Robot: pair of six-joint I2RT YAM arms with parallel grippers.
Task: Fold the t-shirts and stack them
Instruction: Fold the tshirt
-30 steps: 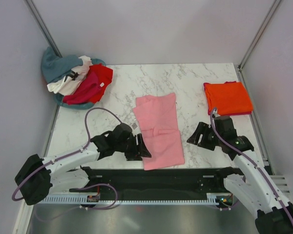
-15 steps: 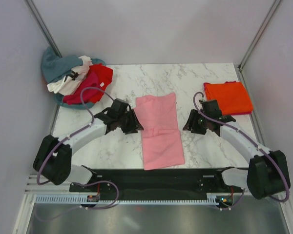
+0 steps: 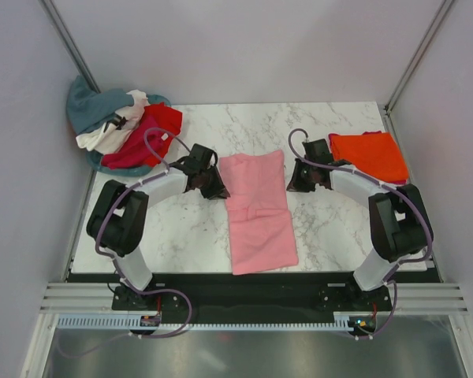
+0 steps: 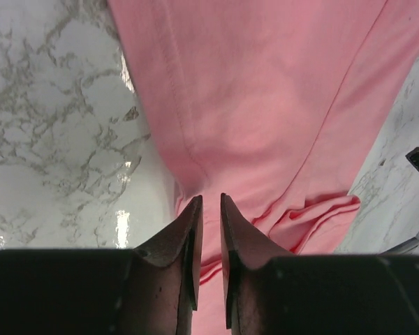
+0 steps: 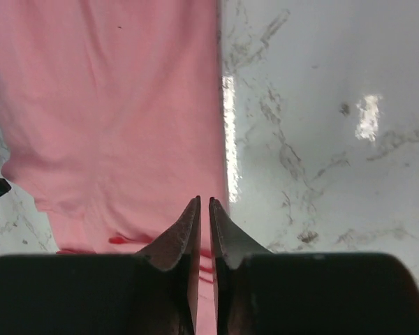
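A light pink t-shirt lies as a long folded strip in the middle of the marble table. My left gripper is at its left edge, toward the far end. In the left wrist view the left gripper is nearly shut over the edge of the pink t-shirt. My right gripper is at the opposite edge. In the right wrist view the right gripper is closed to a slit on the border of the pink t-shirt. A folded orange t-shirt lies at the back right.
A loose heap of t-shirts, teal-grey, white, red and magenta, sits at the back left corner against the wall. The cell's pale walls and slanted corner posts close in the table on three sides. Both arm bases stand at the near edge.
Both arms swung from the shirt's near half up to its far half, one on each side. Both pairs of jaws closed from wide apart to a narrow slit at the cloth's edges.
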